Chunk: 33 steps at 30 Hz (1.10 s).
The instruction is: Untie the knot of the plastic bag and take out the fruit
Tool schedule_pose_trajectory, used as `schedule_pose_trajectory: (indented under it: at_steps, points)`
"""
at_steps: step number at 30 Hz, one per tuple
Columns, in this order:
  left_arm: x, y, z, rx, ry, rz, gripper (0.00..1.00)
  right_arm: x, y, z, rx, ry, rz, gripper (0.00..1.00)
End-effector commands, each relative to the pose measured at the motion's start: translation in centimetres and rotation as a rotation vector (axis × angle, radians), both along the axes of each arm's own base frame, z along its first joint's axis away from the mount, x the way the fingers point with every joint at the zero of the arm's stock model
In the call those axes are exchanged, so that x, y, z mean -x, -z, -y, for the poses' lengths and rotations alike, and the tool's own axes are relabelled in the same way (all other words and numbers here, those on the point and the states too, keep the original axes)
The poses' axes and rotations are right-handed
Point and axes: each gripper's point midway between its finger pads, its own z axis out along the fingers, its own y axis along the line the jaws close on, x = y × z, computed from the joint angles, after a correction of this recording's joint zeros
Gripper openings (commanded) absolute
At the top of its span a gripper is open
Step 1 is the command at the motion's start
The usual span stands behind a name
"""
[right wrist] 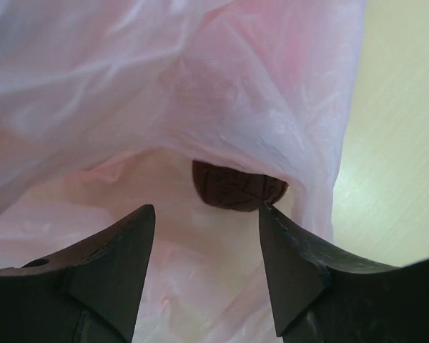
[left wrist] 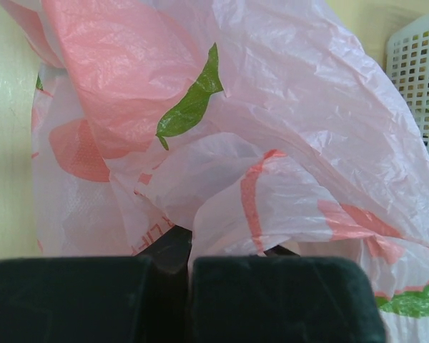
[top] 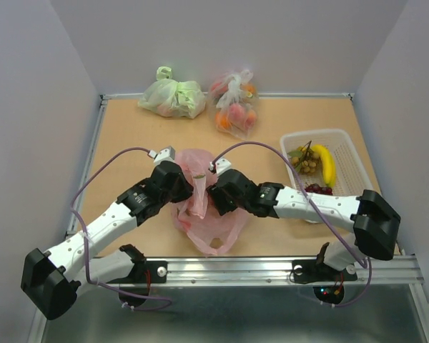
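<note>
The pink plastic bag (top: 204, 209) lies at the table's near middle, between both grippers. My left gripper (top: 189, 187) is shut on a fold of the bag's plastic (left wrist: 222, 179), and its fingertips (left wrist: 164, 249) are mostly covered by the film. My right gripper (right wrist: 207, 214) is open at the bag's mouth. A dark red round fruit (right wrist: 236, 186) lies inside, just beyond its fingertips (right wrist: 272, 221). No knot shows. A banana (top: 326, 164), green grapes (top: 307, 163) and dark purple grapes (top: 319, 189) lie in the white basket (top: 350, 153).
A pale green bag (top: 173, 96) and a clear bag of orange-red fruit (top: 235, 103) sit at the back of the table. The basket stands beyond the right arm and shows at the edge of the left wrist view (left wrist: 418, 78). A metal rail (top: 272, 268) runs along the near edge.
</note>
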Motion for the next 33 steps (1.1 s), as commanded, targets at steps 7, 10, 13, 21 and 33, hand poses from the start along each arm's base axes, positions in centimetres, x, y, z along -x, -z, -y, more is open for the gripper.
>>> schedule_pose_trajectory:
  at_steps: [7,10,13,21,33]
  points:
    - [0.3,-0.8,0.9,0.038,0.042,0.002,0.0,-4.2,2.1,-1.1,0.046,0.113,0.121,0.86]
    - [0.6,-0.5,0.8,0.042,0.044,-0.004,0.0,-4.7,3.6,-1.3,0.053,0.135,0.113,0.87]
    - [0.8,-0.3,0.6,0.04,0.041,-0.005,0.0,-4.8,4.8,-1.6,0.057,0.136,0.095,0.87]
    - [1.0,1.4,-0.4,0.01,0.01,-0.013,0.0,-3.9,4.2,-1.4,0.012,0.109,0.086,0.38]
    - [-1.6,2.6,-2.2,-0.043,-0.053,0.015,0.0,0.6,-5.8,0.3,-0.168,-0.073,0.099,0.2]
